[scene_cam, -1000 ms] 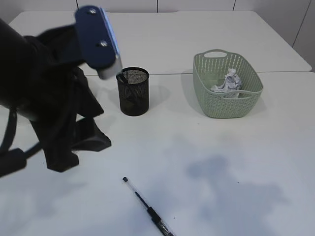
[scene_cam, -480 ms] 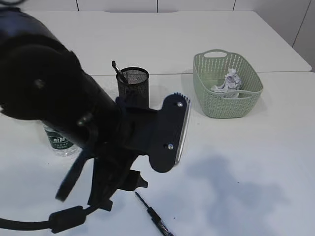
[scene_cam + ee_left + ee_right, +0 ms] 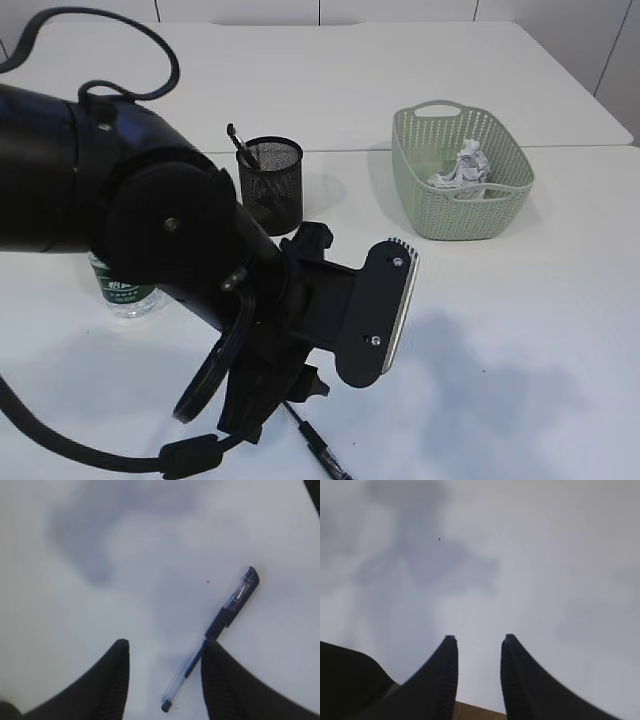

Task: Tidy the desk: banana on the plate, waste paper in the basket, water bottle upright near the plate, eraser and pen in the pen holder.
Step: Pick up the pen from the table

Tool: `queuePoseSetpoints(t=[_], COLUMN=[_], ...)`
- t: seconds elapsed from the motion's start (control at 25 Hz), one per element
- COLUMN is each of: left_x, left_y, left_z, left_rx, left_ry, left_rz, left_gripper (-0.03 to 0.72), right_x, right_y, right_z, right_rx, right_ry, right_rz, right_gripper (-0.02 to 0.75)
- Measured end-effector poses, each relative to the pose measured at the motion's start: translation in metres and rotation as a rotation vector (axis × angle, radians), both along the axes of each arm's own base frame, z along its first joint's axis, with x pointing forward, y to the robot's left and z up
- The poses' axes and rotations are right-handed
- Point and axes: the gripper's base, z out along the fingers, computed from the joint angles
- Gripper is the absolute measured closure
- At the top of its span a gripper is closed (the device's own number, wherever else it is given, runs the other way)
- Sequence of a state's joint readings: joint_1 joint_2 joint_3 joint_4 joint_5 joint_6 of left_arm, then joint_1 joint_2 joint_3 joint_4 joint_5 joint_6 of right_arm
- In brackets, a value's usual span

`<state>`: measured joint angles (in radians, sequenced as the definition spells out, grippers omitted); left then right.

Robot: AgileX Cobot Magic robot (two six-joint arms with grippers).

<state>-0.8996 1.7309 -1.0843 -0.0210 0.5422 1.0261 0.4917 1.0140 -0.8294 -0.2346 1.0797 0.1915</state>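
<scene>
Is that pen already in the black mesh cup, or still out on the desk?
Still out. The pen lies flat on the white desk, below the left tool's open fingers, not gripped.

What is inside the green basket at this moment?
A crumpled ball of waste paper lies inside the green basket, toward its right side. The near wall hides the basket floor, so anything lying low there cannot be seen.

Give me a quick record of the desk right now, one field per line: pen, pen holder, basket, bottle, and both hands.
pen: lying flat on the table, its clear end below the left hand's fingers
pen holder: black mesh cup, upright, a thin dark item sticking out
basket: green, crumpled paper inside
bottle: upright, mostly hidden behind the left arm
left hand: open over the pen, not gripping
right hand: open, empty, above bare table
</scene>
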Motion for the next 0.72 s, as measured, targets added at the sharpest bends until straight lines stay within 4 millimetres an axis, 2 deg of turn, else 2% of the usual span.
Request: queuePoseSetpoints(t=[0.32, 0.72], left_x=[-0.001, -0.006], left_y=[-0.003, -0.006], left_z=[-0.004, -0.037], left_rx=[0.039, 0.135], left_ry=[-0.039, 0.064], left_rz=[-0.171, -0.337], left_gripper=[0.361, 0.367], right_x=[0.000, 0.001], right_y=[0.000, 0.001], right_z=[0.000, 0.001], right_rx=[0.003, 0.001], right_ry=[-0.005, -0.015], right_rz=[0.001, 0.019], right_gripper=[0.517, 0.517])
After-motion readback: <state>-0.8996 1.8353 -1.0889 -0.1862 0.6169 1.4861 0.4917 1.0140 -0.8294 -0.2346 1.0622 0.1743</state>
